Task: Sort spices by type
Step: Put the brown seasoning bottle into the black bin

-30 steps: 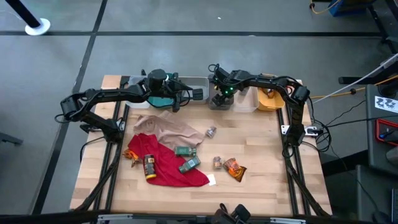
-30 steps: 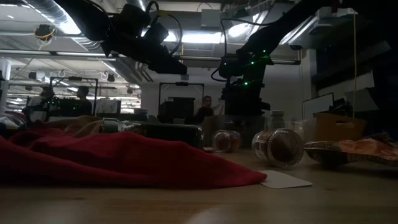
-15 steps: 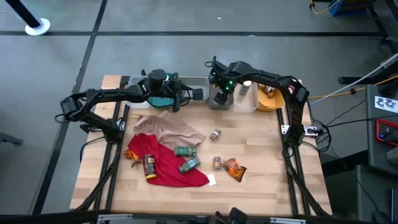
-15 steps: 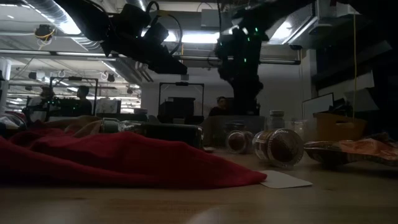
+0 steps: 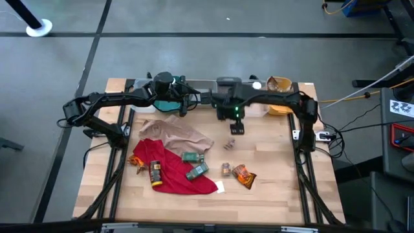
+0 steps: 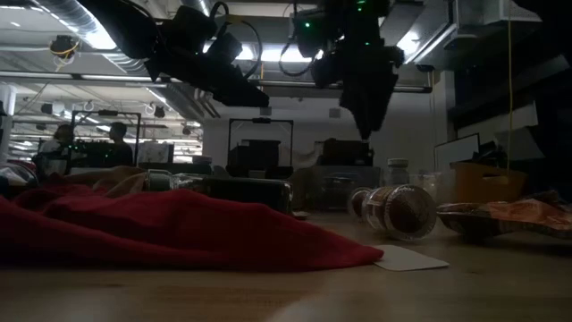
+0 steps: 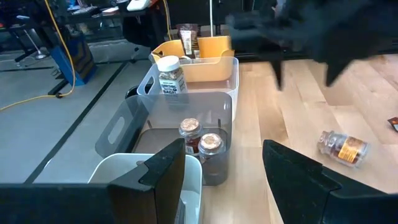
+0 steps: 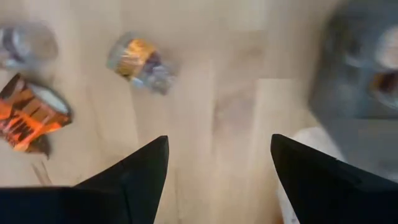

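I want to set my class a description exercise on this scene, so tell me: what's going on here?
A two-armed robot is sorting spice containers into bins along the table's far edge. The right gripper, open and empty, hangs over the wood just above a small jar lying loose. The left gripper waits open over the bins; the grey bin holds two brown jars. More jars, green boxes and an orange packet lie by the red cloth.
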`<action>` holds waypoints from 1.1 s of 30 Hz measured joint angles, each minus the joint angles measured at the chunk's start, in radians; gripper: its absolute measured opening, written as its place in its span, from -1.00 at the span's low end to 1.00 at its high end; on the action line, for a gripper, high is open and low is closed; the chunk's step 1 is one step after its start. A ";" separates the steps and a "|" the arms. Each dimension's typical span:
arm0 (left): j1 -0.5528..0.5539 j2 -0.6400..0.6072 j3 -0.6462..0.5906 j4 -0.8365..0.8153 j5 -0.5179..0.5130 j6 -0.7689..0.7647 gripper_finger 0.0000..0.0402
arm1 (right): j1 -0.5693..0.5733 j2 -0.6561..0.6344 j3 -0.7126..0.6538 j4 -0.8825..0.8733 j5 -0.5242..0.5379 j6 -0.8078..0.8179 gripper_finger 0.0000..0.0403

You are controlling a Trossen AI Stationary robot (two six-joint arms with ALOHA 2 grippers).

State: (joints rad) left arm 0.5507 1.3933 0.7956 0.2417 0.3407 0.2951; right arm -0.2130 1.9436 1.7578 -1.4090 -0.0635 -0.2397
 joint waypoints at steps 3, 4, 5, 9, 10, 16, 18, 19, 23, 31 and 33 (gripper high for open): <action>0.000 0.000 0.000 0.000 0.000 -0.001 -0.01 | 0.058 0.000 -0.044 0.028 0.010 -0.018 0.39; 0.000 0.000 0.000 0.000 0.000 -0.003 -0.01 | 0.077 0.000 -0.066 0.042 0.010 -0.036 0.39; 0.000 0.000 0.000 0.000 0.000 -0.005 -0.01 | 0.096 0.000 -0.089 0.052 0.011 -0.060 0.39; 0.000 0.000 0.000 0.000 0.000 -0.028 -0.01 | 0.166 0.000 -0.174 0.105 0.062 -0.131 0.39; 0.000 0.000 0.000 0.000 0.000 -0.037 -0.01 | 0.184 0.000 -0.193 0.126 0.093 -0.144 0.39; 0.000 0.000 0.000 0.000 0.000 -0.064 -0.01 | 0.255 0.000 -0.256 0.242 0.277 -0.208 0.39; 0.000 0.000 0.000 0.000 0.000 -0.065 -0.01 | 0.256 0.001 -0.272 0.270 0.234 -0.216 0.39; 0.000 0.000 0.000 0.000 0.000 -0.067 -0.01 | 0.255 0.000 -0.280 0.277 0.206 -0.217 0.39; -0.001 0.000 0.000 0.000 0.000 -0.089 -0.01 | 0.252 0.001 -0.312 0.357 0.171 -0.218 0.39; -0.001 0.000 0.000 0.000 0.000 -0.093 -0.01 | 0.237 0.000 -0.355 0.499 0.159 -0.267 0.39; -0.001 0.000 0.000 0.000 0.000 -0.093 -0.01 | 0.215 0.000 -0.355 0.501 0.130 -0.267 0.39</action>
State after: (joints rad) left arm 0.5495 1.3933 0.7956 0.2420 0.3405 0.2017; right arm 0.0024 1.9438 1.4025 -0.9084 0.0666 -0.5068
